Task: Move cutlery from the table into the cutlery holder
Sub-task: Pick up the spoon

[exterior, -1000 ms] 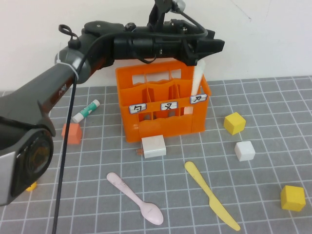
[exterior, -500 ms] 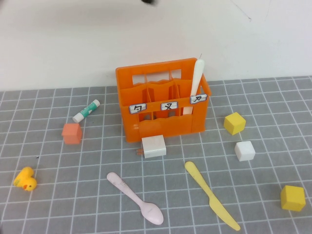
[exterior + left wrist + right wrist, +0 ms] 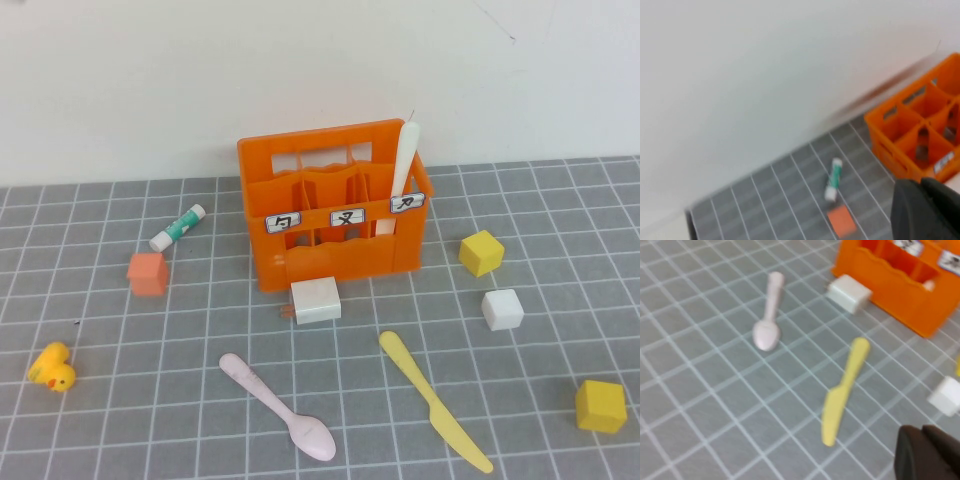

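The white knife (image 3: 404, 158) stood upright in the right-hand compartment of the orange cutlery holder (image 3: 330, 255), its tip above the rim. On the grey table (image 3: 180, 400) in front of it lay the pale pink spoon (image 3: 277, 406) and, to its right, the yellow knife (image 3: 433, 399) (both flat, well apart). The left gripper (image 3: 929, 209) hung high above the table, well away from the holder, apparently closed and holding nothing. The right gripper (image 3: 927, 452), likewise closed and empty, hovered high above the table, well away from the yellow knife.
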You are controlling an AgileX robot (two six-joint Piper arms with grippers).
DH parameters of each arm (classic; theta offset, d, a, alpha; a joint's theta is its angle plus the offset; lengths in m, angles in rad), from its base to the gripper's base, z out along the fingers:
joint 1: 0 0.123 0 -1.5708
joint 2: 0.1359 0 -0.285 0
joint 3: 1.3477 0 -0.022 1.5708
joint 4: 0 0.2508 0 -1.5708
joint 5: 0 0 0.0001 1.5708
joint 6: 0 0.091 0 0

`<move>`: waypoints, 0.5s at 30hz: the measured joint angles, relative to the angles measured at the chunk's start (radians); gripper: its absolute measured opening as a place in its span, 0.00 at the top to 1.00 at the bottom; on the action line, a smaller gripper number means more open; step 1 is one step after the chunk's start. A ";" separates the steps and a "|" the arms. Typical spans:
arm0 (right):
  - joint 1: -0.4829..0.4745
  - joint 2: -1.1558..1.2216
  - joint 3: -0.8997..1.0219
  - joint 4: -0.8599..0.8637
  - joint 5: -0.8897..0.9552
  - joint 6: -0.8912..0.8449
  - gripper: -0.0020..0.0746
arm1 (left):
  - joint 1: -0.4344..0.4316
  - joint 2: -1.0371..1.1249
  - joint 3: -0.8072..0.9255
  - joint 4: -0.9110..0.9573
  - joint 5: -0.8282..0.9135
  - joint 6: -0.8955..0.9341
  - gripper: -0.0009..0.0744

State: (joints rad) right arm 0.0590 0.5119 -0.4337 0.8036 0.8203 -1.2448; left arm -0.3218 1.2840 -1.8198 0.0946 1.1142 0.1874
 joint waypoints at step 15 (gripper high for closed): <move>0.007 0.408 -0.178 -0.045 0.086 0.032 0.98 | 0.000 -0.464 1.032 -0.095 -0.331 -0.438 0.99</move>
State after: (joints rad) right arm 0.0656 0.9201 -0.6118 0.7585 0.9062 -1.2123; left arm -0.3218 0.8198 -0.7879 0.0000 0.7831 -0.2511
